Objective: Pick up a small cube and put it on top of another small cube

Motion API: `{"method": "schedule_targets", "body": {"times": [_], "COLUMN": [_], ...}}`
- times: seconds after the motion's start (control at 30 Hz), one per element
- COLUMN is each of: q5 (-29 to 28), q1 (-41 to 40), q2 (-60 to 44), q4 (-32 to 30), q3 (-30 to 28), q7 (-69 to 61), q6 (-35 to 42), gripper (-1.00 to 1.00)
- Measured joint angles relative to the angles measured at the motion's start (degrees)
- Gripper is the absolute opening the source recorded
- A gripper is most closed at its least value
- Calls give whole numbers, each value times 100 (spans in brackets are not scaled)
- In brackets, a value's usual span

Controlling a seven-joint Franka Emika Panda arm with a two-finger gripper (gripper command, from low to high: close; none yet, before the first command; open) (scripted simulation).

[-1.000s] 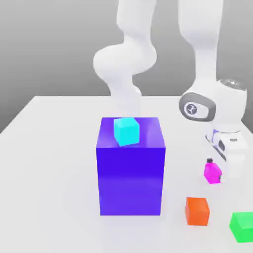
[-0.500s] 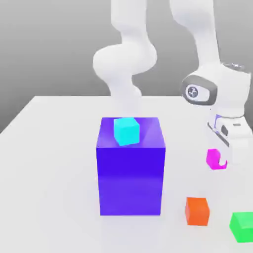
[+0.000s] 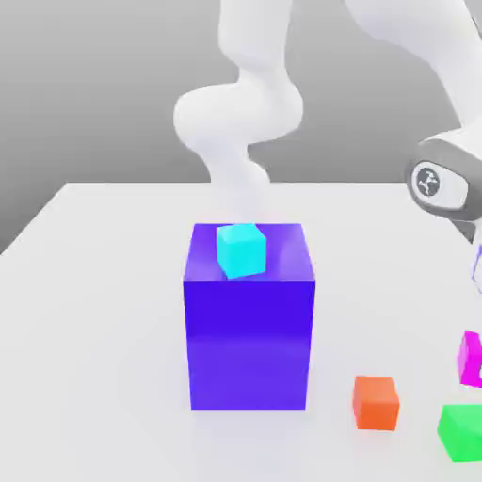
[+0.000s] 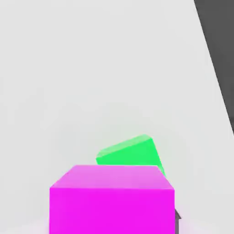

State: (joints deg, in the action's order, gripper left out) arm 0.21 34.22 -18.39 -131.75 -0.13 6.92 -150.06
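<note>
On your pale grey worktop [image 3: 104, 282] the big blue-violet block [image 3: 249, 348] carries a cyan cube [image 3: 241, 249]; your tool, closed on the small magenta-pink cube [image 4: 112, 199], hangs above the green cube [image 4: 130, 152], so next lower and centre it.

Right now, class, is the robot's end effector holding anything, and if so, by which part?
It is shut on the small magenta-pink cube, which hangs above the table near the green cube. Which faces the fingers press cannot be told.
</note>
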Motion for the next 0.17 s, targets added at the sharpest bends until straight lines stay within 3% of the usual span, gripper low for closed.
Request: {"method": "schedule_targets", "body": {"times": [0.03, 0.07, 0.17], "q5": [2, 2, 2], "q1": [-2, -3, -3], "q2": [-201, -332, -332], "q4": [23, 36, 36], "q3": [-4, -6, -6], "q7": [2, 4, 4], "q6": [-178, -296, -296], "gripper": [-100, 100, 100]}}
